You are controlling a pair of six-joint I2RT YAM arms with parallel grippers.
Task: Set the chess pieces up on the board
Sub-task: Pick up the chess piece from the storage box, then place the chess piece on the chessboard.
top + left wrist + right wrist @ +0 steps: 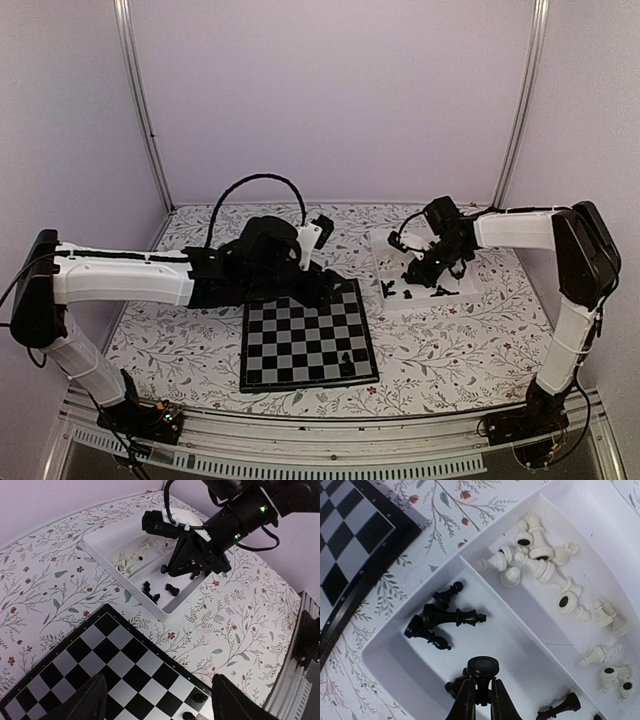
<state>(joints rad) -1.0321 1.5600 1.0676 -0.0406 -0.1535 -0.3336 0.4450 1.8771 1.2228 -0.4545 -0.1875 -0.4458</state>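
Note:
My right gripper (481,696) is shut on the stem of a black chess piece (482,667), whose round base faces the camera, above the tray's black-piece compartment. Other black pieces (451,616) lie loose there and white pieces (540,564) fill the neighbouring compartment. The board (300,345) lies at the table's middle with two black pieces (200,698) at its near right corner. Over the far right corner hangs my left gripper (162,705), open with nothing between its fingers. Seen from above, my right gripper (420,270) is over the tray.
The white divided tray (107,542) sits just right of and behind the board's far right corner. A flowered cloth (450,345) covers the table. Metal frame posts (140,100) rise at the back corners, and a rail (300,455) runs along the near edge.

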